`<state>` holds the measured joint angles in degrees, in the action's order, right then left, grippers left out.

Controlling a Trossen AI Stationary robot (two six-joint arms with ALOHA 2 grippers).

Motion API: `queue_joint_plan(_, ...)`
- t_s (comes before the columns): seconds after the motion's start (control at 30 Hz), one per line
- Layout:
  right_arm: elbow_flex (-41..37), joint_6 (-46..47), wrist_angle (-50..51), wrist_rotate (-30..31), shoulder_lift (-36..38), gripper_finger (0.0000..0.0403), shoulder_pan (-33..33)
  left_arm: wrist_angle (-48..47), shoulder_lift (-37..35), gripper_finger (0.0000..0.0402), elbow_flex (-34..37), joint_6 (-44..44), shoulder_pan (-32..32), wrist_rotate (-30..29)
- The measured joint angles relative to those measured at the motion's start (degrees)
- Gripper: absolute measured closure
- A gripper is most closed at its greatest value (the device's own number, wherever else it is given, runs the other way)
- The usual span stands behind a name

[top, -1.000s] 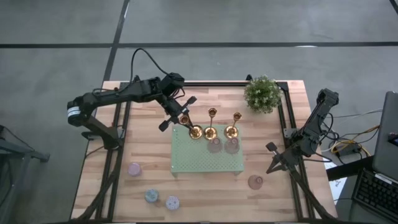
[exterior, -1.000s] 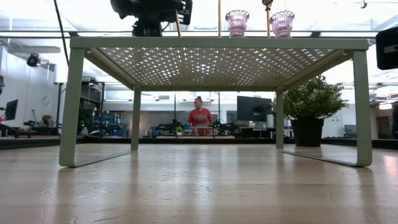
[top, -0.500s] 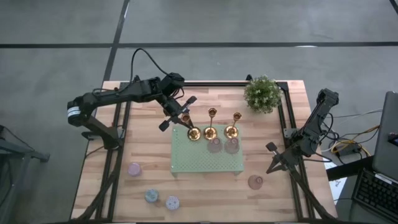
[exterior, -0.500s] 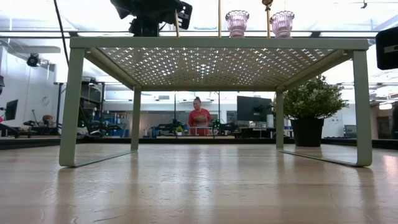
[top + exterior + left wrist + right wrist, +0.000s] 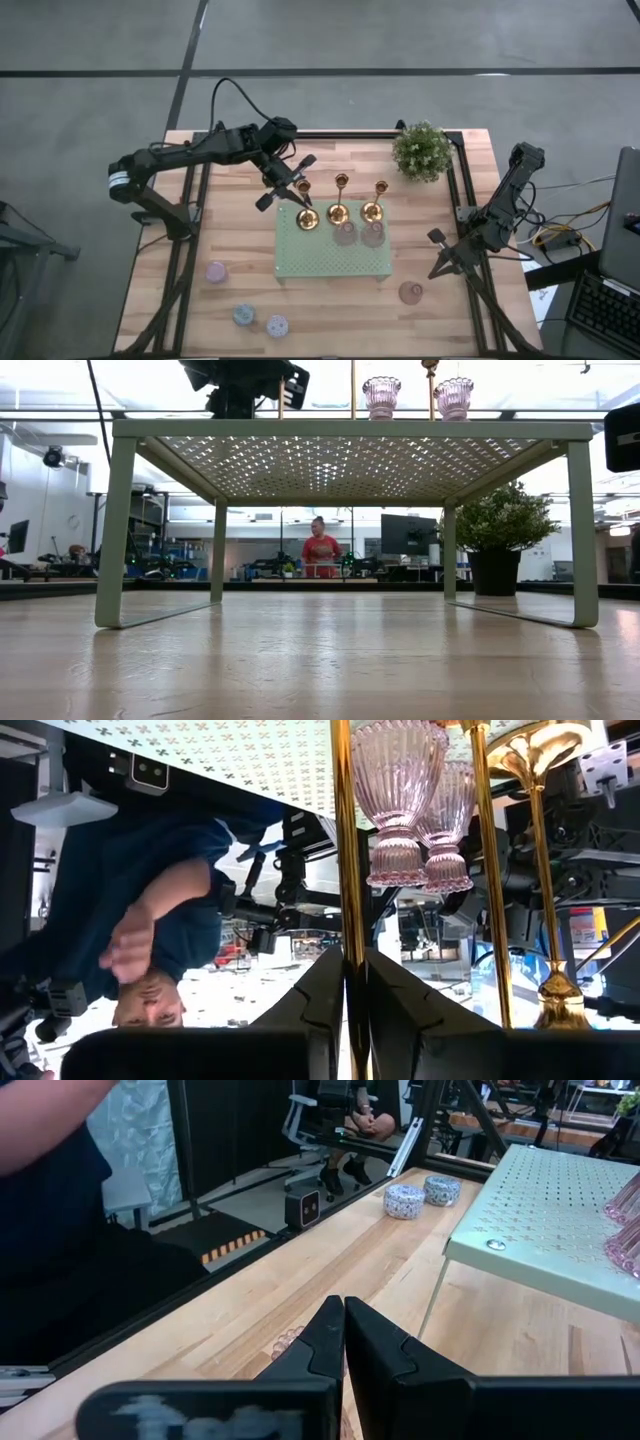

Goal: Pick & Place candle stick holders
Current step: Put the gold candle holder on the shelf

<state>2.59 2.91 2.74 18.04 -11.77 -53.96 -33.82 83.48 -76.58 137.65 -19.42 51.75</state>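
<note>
High view shows a pale green perforated rack (image 5: 333,255) in the middle of a wooden table (image 5: 330,310), and every place below is told from this rack. Nearest the front edge, left of the rack, stand three small squat holders (image 5: 216,271), (image 5: 243,315), (image 5: 276,325). To the right front of the rack stands one brownish-pink holder (image 5: 410,292). Just right of the rack the right gripper (image 5: 437,254) rests low over the wood, its fingers pressed together with nothing between them. On the rack, behind its middle, stand two pink glass holders (image 5: 345,234), (image 5: 373,235). Behind them, along the far edge, stand three gold holders in a row. The left gripper (image 5: 297,192) pinches the thin stem of the left gold holder (image 5: 307,217); the middle one (image 5: 339,212) and the right one (image 5: 373,210) stand free. A potted plant (image 5: 421,151) stands beyond the far right corner of the rack.
</note>
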Motion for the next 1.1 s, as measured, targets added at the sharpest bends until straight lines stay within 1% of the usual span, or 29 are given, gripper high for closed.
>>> queue_joint_plan(0.33,0.0,-0.1,0.0,0.0,0.0,0.0394,0.0,0.0,0.0,0.0362,0.0,0.2,0.0,-0.6)
queue_joint_plan(0.5,0.0,-0.1,0.0,0.0,0.0,0.0394,0.0,-0.1,0.1,0.0362,0.0,-4.4,0.0,-0.6)
queue_joint_plan(0.63,0.0,-0.1,0.0,0.0,0.0,0.0394,0.0,-0.4,0.1,0.0362,0.0,-7.0,0.0,-1.8)
queue_joint_plan(0.7,0.0,-0.1,0.0,0.0,0.0,0.0394,0.0,-0.4,0.1,0.0362,0.0,-7.1,0.0,-1.9)
queue_joint_plan(0.83,0.0,-0.1,0.0,0.0,0.0,0.0394,0.0,-0.3,0.1,0.0362,0.0,-3.9,0.0,-2.6)
queue_joint_plan(1.1,0.0,-0.1,0.0,0.0,0.0,0.0394,0.0,-0.5,0.1,0.0362,0.0,-5.6,0.0,-2.6)
